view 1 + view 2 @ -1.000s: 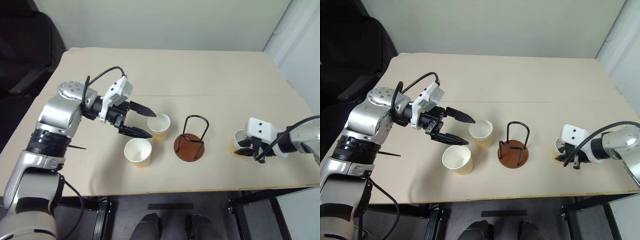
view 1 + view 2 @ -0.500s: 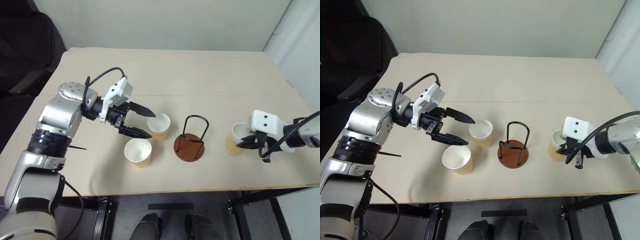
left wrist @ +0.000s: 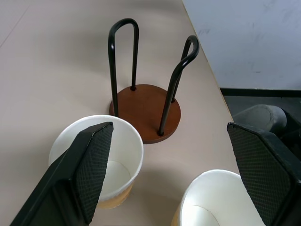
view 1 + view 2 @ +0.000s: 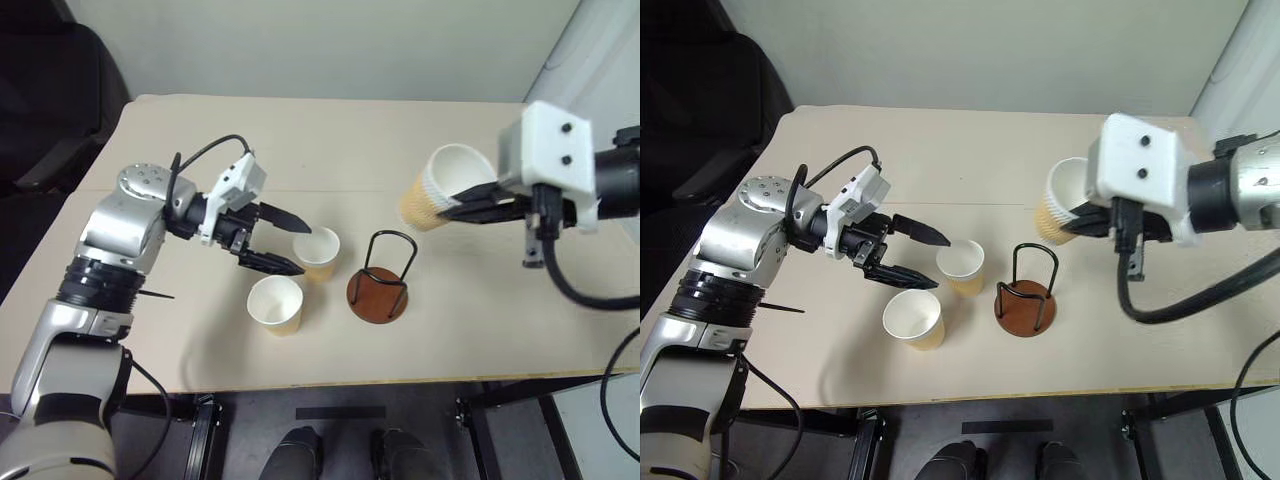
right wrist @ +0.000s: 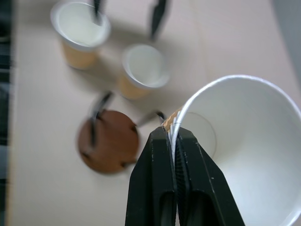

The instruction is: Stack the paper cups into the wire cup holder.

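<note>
Right fingers (image 5: 173, 141) pinch the rim of a raised white-and-tan paper cup (image 4: 441, 188), upper right of a wire cup holder on a reddish-brown disc (image 4: 381, 282). Left fingers (image 4: 288, 242) spread open beside two desk cups (image 4: 298, 277).

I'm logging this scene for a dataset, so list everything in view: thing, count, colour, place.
paper cups: three, white inside with tan lower walls; two stand on the table, one just past the left gripper's fingertips, one nearer the front edge; the third is lifted above the table.
wire cup holder: one, reddish-brown disc, black wire loops, empty, right of the standing cups.
table: one, beige.
chair: one, black, beyond the table's left corner.
left gripper: open and empty, above the standing cups.
right gripper: shut on the lifted cup's rim.
</note>
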